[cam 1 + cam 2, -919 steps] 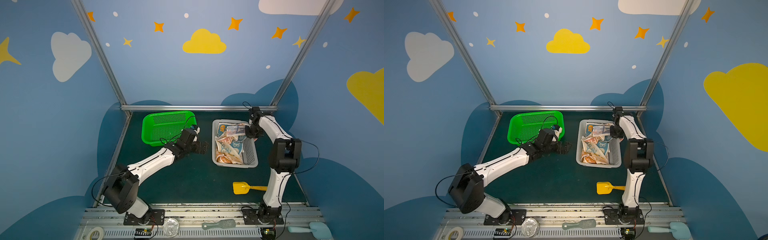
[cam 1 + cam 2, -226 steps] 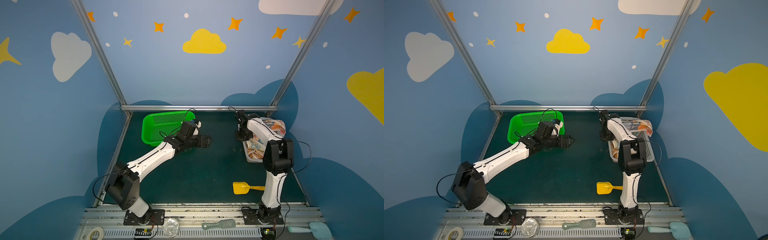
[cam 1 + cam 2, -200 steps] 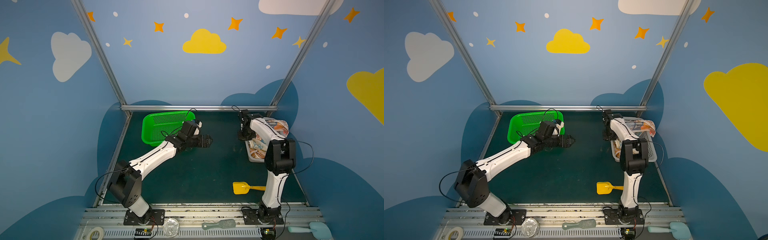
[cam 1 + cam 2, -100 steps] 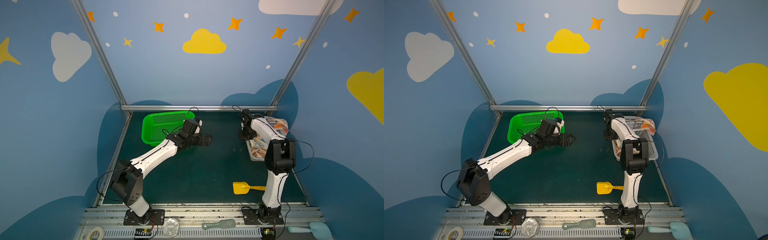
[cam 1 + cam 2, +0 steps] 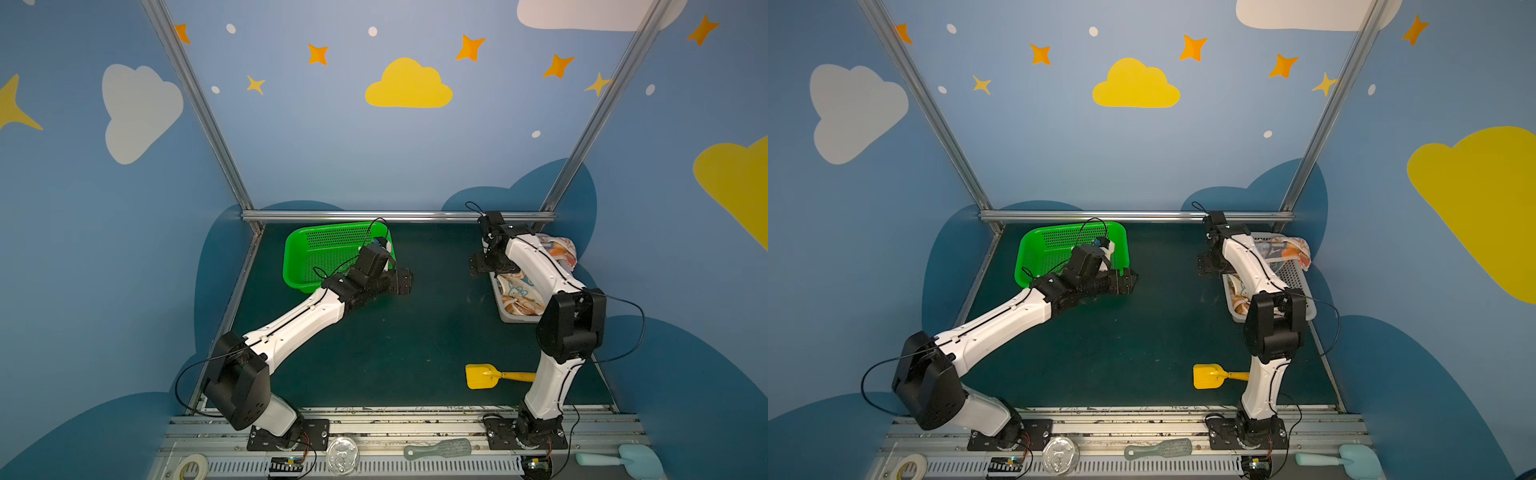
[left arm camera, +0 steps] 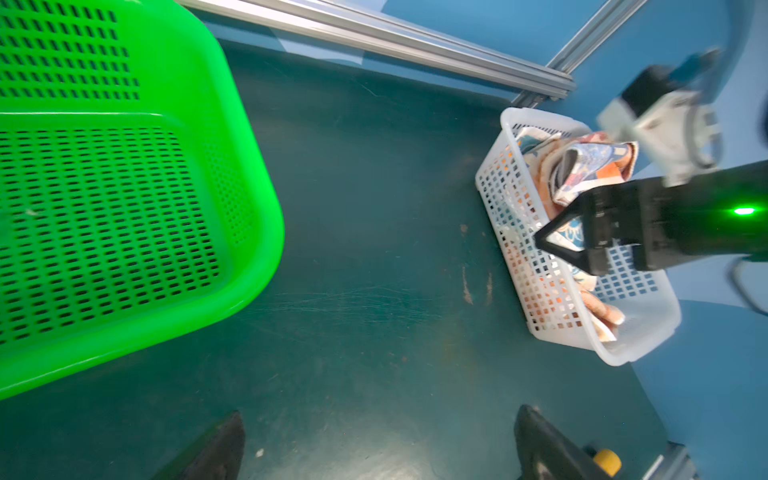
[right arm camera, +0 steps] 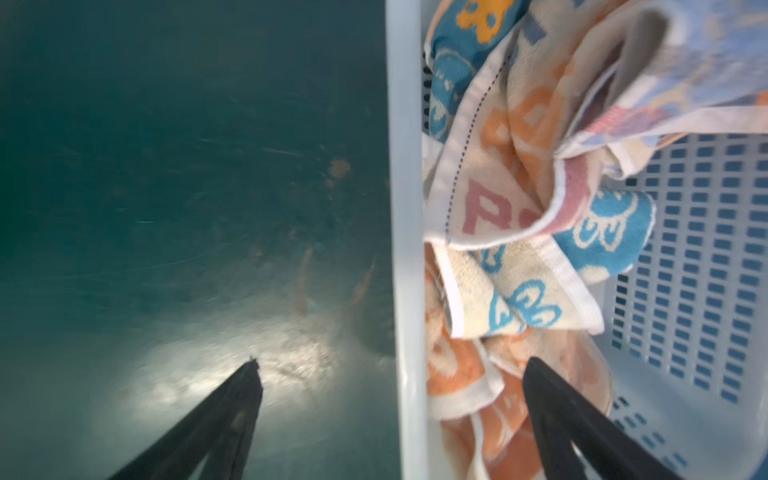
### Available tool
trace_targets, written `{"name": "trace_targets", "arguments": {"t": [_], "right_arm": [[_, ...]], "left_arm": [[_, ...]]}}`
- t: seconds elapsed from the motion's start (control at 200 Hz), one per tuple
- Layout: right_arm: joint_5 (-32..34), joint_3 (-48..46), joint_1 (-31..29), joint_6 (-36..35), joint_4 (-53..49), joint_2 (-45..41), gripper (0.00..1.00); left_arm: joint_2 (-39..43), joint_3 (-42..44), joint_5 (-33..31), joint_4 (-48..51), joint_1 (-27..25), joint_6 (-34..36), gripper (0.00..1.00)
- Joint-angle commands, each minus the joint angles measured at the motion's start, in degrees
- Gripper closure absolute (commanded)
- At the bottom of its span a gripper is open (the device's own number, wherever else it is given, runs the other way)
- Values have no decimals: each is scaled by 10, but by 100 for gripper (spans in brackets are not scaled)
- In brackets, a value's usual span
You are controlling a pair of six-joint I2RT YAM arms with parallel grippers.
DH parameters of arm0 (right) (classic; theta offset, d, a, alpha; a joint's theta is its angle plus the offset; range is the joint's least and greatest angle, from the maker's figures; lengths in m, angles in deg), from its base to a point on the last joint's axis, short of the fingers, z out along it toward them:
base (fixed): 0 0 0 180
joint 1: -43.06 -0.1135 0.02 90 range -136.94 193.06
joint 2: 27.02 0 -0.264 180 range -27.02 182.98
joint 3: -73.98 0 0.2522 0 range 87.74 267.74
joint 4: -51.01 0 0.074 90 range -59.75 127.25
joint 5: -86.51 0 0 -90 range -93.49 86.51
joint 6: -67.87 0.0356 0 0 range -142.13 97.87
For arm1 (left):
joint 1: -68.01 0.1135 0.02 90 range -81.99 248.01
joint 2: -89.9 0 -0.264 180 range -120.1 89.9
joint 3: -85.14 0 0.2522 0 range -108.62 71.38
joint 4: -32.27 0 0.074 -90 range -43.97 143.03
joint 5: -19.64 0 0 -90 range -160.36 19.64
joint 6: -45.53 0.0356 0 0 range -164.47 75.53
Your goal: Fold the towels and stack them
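The towels (image 5: 517, 293) (image 5: 1282, 250) lie crumpled in a white perforated basket (image 5: 513, 319) (image 5: 1293, 274) at the back right of the green mat. They are blue, orange and cream cloths with rabbit prints (image 7: 519, 187) (image 6: 582, 170). My right gripper (image 7: 392, 363) (image 5: 484, 266) is open and straddles the basket's near long rim (image 7: 405, 208). One finger is over the mat and the other over an orange towel, and it holds nothing. My left gripper (image 6: 379, 415) (image 5: 409, 282) (image 5: 1133, 282) is open and empty over bare mat beside the green basket.
An empty green perforated basket (image 5: 291, 266) (image 5: 1025, 266) (image 6: 249, 187) sits at the back left. A yellow toy shovel (image 5: 482, 376) (image 5: 1208, 376) lies by the right arm's base. A tape roll, clear lid, brush and pale blue spatula rest on the front rail. Blue walls enclose three sides.
The right gripper dragged the white basket from mid-table to the back right corner, and in the last second its jaws opened off the rim. The left arm hardly moved.
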Motion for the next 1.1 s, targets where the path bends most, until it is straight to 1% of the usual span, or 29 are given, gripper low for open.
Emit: {"name": "trace_targets", "arguments": {"t": [0.0,0.075,0.16,0.23,0.295,0.345,0.431,0.546,0.646,0.801,0.841,0.951,1.096], "right_arm": [[-1,27,-14,61,-32,-23,2],[-36,42,-13,85,-39,-23,2],[-122,43,-13,89,-23,-26,2],[-183,33,-19,96,5,-30,2],[-212,21,-33,104,44,-29,2],[-216,21,-52,102,68,-21,2],[-217,49,-84,114,81,11,2],[-236,121,-117,135,66,81,2],[-232,185,-145,138,49,135,2],[-265,227,-169,146,89,193,3],[-274,239,-171,151,95,209,5],[-289,283,-178,155,101,253,15],[-302,327,-185,147,111,302,22]], "left_arm": [[23,5,-26,19,-1,0,0],[34,6,-30,27,-1,0,0],[51,17,-53,31,-1,9,0],[68,29,-69,30,6,15,0],[85,34,-78,43,15,14,0],[101,39,-78,54,24,11,0],[135,60,-76,66,47,-6,0],[189,108,-65,52,80,-31,0],[228,138,-62,48,95,-46,0],[253,159,-35,39,111,-58,0],[255,160,-40,40,114,-63,0],[258,163,-61,49,125,-75,0],[262,177,-48,34,149,-69,0]]}}
